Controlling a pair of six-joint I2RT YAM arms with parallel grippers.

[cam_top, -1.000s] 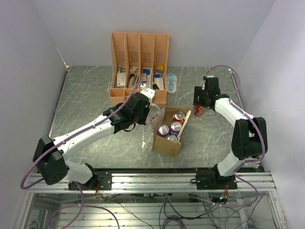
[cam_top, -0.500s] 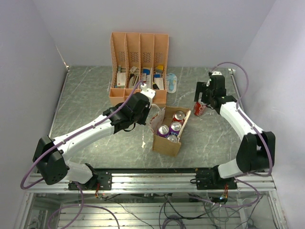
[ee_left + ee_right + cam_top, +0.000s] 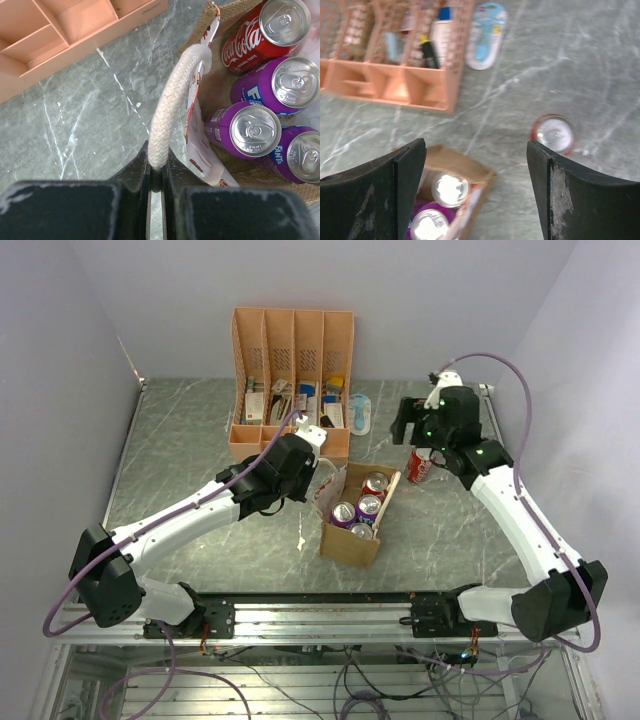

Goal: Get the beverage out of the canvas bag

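Top view: left tool (image 3: 156,172) pinches the rope handle (image 3: 172,100) of the bag (image 3: 352,537); right tool (image 3: 475,150) hangs wide open over a red can (image 3: 552,134) on the bench (image 3: 200,440).

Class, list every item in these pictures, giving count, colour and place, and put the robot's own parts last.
Boxy canvas bag: one, tan-brown, table centre.
Whitish rope loop handle: one, on bag's rim.
Purple drink cans: three, inside bag.
Red cola can: one, inside bag.
Loose red can: one, upright on table right of bag.
Slotted desk organizer: one, salmon-pink, back of table.
Oval packet: one, blue-white, beside organizer.
Marbled table: one, grey.
Left hand: shut on handle.
Right hand: open, raised near loose can.
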